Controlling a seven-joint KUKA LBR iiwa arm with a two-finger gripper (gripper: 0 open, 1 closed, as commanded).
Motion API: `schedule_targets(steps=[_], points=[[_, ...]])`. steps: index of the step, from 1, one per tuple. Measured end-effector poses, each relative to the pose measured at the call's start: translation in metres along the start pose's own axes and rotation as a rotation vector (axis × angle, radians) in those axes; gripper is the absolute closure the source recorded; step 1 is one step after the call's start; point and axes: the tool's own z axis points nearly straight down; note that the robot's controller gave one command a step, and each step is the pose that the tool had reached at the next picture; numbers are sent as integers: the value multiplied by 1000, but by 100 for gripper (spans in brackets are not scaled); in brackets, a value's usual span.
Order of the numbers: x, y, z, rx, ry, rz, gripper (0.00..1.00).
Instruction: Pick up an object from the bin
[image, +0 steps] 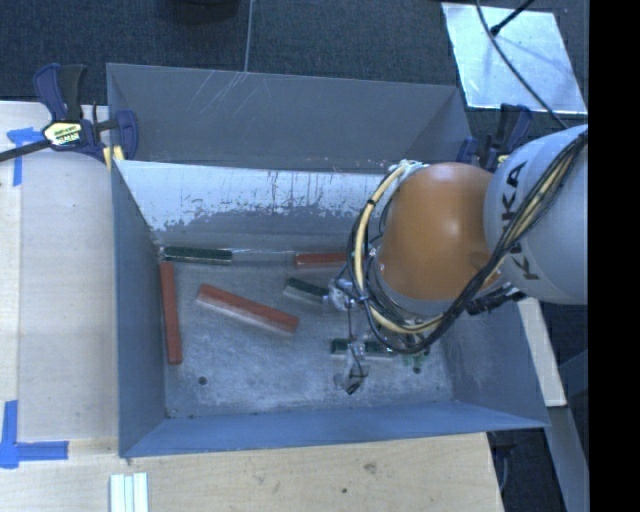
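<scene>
In the right half of the grey bin (140, 300), below the arm's orange cover (430, 235), the gripper (352, 380) hangs low at a dark green stick close to the near wall. Whether it is spread or pressed together cannot be told. Farther off, toward the far left, lies another short dark stick (305, 290). A reddish bar (247, 308) lies aslant mid-floor, and a red-brown rod (172, 312) runs along the left wall.
</scene>
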Motion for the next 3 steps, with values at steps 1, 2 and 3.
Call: schedule_targets(steps=[1,2,3], points=[[-94,17,92,-1,-10,16,0],[-57,73,96,-2,-5,97,0],[-60,70,94,-2,-9,102,100]])
